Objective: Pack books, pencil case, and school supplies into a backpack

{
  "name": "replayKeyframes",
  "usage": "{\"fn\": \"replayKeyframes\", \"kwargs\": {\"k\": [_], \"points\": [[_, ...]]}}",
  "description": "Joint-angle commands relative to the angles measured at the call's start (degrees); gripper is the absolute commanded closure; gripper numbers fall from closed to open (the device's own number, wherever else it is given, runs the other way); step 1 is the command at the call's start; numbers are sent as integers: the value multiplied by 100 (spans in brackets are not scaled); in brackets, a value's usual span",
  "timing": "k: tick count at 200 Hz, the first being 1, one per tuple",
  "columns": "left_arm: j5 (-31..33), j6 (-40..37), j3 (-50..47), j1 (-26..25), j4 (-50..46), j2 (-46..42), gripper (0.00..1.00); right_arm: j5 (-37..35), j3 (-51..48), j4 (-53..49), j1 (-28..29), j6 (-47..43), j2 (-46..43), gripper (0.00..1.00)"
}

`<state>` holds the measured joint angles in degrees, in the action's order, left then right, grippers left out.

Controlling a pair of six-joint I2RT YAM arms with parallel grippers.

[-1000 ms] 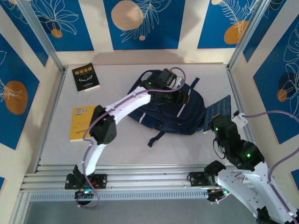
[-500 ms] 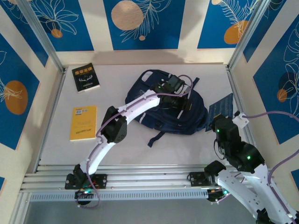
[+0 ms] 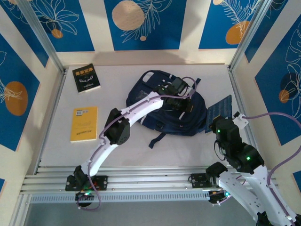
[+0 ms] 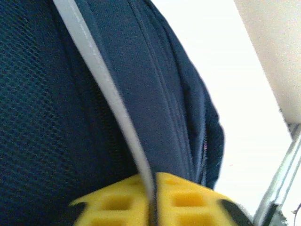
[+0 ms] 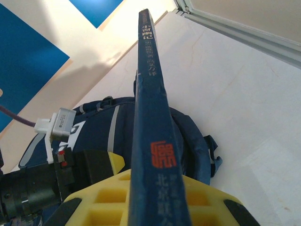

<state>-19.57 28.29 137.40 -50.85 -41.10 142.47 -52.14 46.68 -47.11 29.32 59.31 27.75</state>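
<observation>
The navy backpack [image 3: 155, 101] lies at the table's middle, its pale stripe [image 4: 101, 80] close up in the left wrist view. My left gripper [image 3: 184, 104] rests on the bag's right half, its yellow fingers [image 4: 188, 197] shut on the stripe and fabric. My right gripper [image 5: 157, 186] is shut on a dark blue book [image 5: 151, 113], held edge-on with the spine toward the camera, just right of the backpack [image 5: 99, 127]. The same book [image 3: 221, 110] appears from above. A black book [image 3: 86, 78] and a yellow-orange book [image 3: 84, 124] lie at the left. Pencil case and small supplies are out of view.
A dark strap [image 3: 159, 137] trails from the backpack toward the near edge. Metal frame rails [image 3: 237, 94] border the table on the right, and another rail [image 3: 49, 117] on the left. The left arm [image 3: 136, 106] spans across the bag's left side.
My left gripper has moved only slightly down and right on the backpack's right half. The right gripper and dark blue book have barely shifted.
</observation>
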Motion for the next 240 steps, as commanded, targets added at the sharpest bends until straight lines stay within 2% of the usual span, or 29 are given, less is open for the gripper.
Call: {"fn": "replayKeyframes", "kwargs": {"k": [1,60,96,129,174,203,240], "points": [[44,-161,426,-60,-359,183,100,-63,138,187,-32,-33,-76,100],[20,-350,430,246,-638,-910,100,82,305,158,-49,-357,-80,100],[-2,-606,430,465,-1133,-1516,100,285,325,287,-49,-592,-76,100],[15,-824,397,666,-1603,-1881,100,625,304,384,-49,-820,-83,100],[-298,-749,384,1016,-1587,-2321,100,1304,76,578,-62,-1091,-68,100],[-642,-729,341,1250,-1479,-2543,100,2024,-146,868,-95,-1390,-68,100],[-1176,-720,197,1490,-1286,-2780,100,3861,-429,1437,-554,-1279,-65,100]]}}
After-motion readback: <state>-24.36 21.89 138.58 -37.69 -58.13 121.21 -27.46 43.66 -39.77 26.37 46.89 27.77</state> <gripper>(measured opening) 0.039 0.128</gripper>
